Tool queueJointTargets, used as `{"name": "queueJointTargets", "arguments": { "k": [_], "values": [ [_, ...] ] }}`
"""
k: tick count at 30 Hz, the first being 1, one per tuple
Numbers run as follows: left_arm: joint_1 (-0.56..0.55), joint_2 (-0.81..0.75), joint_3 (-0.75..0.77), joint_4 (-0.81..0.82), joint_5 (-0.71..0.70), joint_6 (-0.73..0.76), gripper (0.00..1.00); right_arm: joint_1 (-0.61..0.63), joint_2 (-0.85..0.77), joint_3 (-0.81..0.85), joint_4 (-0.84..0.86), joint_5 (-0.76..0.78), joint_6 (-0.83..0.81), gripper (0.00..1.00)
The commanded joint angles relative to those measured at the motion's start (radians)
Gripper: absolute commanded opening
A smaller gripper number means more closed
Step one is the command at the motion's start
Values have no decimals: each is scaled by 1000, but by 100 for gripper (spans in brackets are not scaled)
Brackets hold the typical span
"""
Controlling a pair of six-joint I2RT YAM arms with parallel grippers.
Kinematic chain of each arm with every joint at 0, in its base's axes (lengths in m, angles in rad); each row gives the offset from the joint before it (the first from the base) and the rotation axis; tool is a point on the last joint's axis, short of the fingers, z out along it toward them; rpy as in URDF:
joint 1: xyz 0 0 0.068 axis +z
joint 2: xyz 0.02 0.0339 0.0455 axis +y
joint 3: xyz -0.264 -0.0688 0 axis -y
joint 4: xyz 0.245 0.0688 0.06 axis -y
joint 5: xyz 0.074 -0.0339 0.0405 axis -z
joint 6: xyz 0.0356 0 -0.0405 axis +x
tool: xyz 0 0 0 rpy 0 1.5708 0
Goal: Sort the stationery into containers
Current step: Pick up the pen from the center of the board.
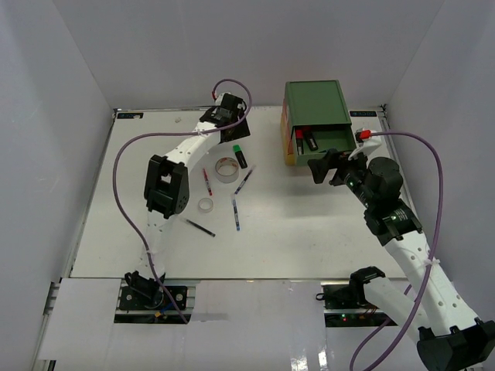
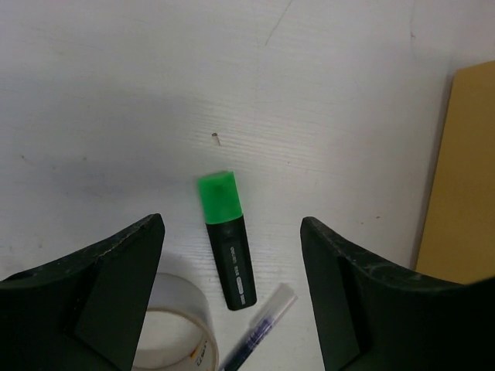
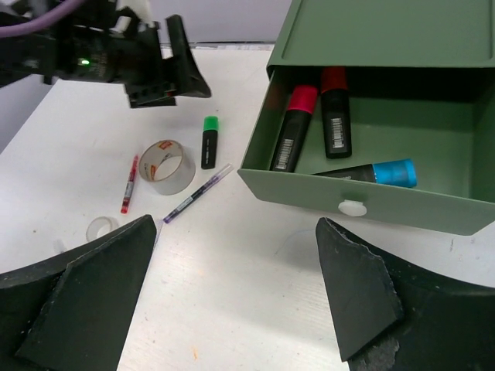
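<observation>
Left gripper (image 2: pixel 232 232) is hanging with its jaws spread wide and gripping nothing. The green-capped highlighter (image 2: pixel 228 259) is lying flat on the table (image 2: pixel 116 93), showing between the fingers in the wrist view and touching neither, its cap pointing far. The grey tape roll (image 2: pixel 186 321) is resting just near-left of it, and a thin pen (image 2: pixel 263 325) is lying by its near end. Right gripper (image 3: pixel 234 224), equally wide and empty, is facing the pulled-out green drawer (image 3: pixel 433 212), where three highlighters (image 3: pixel 290 135) are lying.
</observation>
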Motion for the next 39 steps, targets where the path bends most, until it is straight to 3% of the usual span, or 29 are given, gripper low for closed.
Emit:
{"name": "queueJointTargets", "arguments": {
  "k": [1, 8, 16, 20, 24, 30, 39],
  "values": [
    [-18, 41, 103, -73, -48, -9, 81, -1, -34, -23, 66, -47, -17, 90],
    [-24, 141, 149, -71, -68, -11, 76, -1, -49, -57, 60, -67, -18, 90],
    [-36, 175, 101, -54, -89, -6, 68, -1, -68, -94, 57, -80, -20, 90],
    [-49, 175, 72, -47, -94, -5, 60, -1, -71, -100, 52, -83, -20, 90],
    [-55, 170, 58, -37, -79, -6, 43, -1, -71, -100, 52, -83, -20, 90],
    [-56, 118, 34, 4, -65, -20, 35, -1, -77, -97, 49, -87, -21, 90],
    [-56, -123, -98, 160, 38, -68, 31, -1, -72, -57, 23, -109, -32, 90]
  ]
}}
